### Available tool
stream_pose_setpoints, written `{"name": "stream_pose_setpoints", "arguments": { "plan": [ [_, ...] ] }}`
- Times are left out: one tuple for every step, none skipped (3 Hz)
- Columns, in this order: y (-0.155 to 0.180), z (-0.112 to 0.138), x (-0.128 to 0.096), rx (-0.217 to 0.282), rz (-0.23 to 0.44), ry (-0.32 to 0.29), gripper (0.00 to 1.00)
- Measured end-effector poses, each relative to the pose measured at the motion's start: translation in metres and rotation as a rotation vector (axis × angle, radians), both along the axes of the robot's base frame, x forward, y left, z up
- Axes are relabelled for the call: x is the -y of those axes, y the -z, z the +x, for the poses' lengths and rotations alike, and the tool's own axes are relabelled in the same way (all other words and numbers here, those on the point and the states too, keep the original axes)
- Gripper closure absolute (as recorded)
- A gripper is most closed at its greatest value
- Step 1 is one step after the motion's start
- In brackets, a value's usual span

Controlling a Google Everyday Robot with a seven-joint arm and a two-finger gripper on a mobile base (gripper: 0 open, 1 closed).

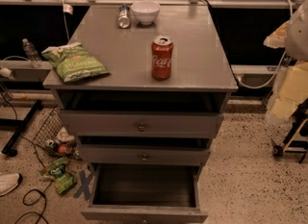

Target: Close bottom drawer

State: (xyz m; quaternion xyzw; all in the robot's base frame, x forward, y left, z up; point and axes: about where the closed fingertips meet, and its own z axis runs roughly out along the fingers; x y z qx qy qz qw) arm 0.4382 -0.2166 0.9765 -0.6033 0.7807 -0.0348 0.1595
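Note:
The bottom drawer (144, 213) is the lowest of three grey drawers in the cabinet (144, 40). It is pulled far out toward me, and its dark empty interior (144, 185) shows. Its flat front runs along the lower frame edge, where the knob is barely visible. My gripper (276, 35) appears as a pale blurred shape at the right edge. It is raised well above the cabinet top and is far from the drawer, touching nothing.
The middle drawer (144, 156) and top drawer (142, 124) stand slightly out. On the cabinet top are a red cola can (162, 57), a green chip bag (74, 62), a white bowl (145, 11) and a lying can (124, 16). On the floor at left are a green bag (58, 174), a wire basket (50, 131) and cables.

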Motion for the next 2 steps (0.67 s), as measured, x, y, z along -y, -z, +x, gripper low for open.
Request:
{"name": "stream_pose_setpoints", "arguments": {
  "plan": [
    [0.0, 0.0, 0.0, 0.003, 0.002, 0.005, 0.0],
    [0.026, -0.007, -0.003, -0.037, 0.037, 0.075, 0.0]
  ]
}}
